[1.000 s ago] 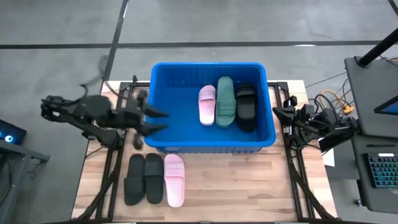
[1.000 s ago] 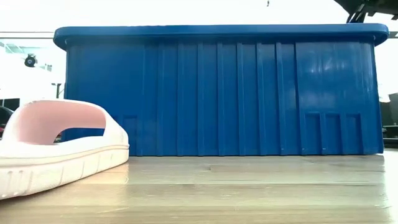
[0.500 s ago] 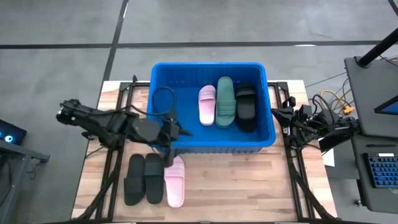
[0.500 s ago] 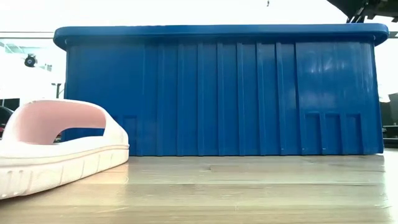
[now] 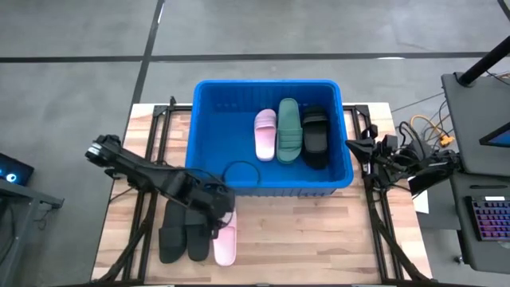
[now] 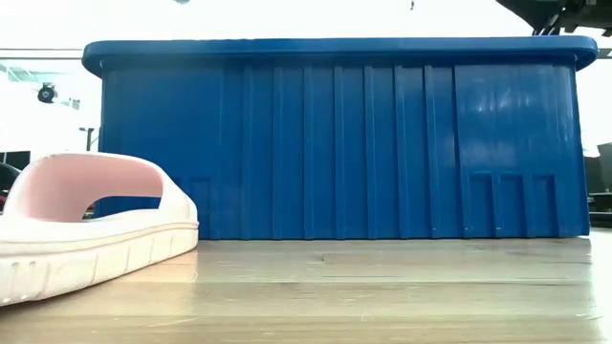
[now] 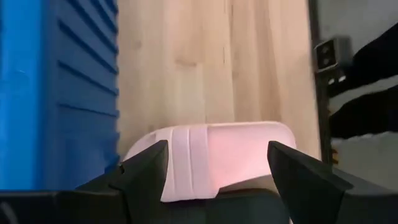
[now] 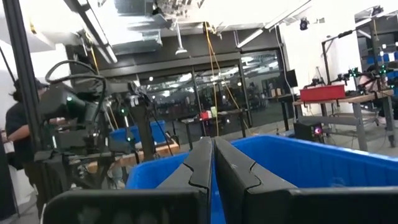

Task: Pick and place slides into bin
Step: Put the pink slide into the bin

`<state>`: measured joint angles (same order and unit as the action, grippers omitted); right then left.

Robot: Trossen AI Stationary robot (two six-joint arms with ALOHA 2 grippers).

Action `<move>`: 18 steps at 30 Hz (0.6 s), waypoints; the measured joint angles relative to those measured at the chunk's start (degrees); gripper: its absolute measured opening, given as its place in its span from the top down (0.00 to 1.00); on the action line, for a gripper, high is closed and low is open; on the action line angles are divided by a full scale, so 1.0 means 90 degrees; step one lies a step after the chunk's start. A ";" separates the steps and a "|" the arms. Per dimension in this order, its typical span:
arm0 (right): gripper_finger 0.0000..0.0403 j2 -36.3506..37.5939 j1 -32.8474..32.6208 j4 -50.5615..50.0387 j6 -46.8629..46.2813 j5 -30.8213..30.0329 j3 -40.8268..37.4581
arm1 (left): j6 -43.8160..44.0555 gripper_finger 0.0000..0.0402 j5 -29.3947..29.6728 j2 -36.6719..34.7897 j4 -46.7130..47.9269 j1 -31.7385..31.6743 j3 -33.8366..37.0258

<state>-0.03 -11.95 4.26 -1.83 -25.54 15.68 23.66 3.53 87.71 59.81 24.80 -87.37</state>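
Left gripper (image 5: pixel 224 226) — fingers spread wide, holding nothing — hovers over the pale pink slide (image 5: pixel 225 243) lying on the table (image 5: pixel 319 239) at about 7 o'clock from the bin (image 5: pixel 271 188). Two black slides (image 5: pixel 182 231) lie just beside the pink one, toward 9 o'clock, hemming that side; bare wood lies open toward 3 o'clock. The bin's near wall stands close at 12 o'clock. Inside the bin lie a pink slide (image 5: pixel 265 135), a green slide (image 5: pixel 289 131) and a black slide (image 5: pixel 315 137). Right gripper (image 5: pixel 353 146) — fingers pressed together — waits by the bin's 3 o'clock rim.
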 joint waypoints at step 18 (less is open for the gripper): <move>0.98 0.0000 0.0000 -0.0120 -0.0130 0.0000 0.0000 | 0.0238 0.35 0.0636 0.1836 0.0294 0.0713 0.0089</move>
<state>-0.03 -11.95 3.18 -3.01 -25.54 15.68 25.80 9.25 104.23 62.46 31.22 -86.57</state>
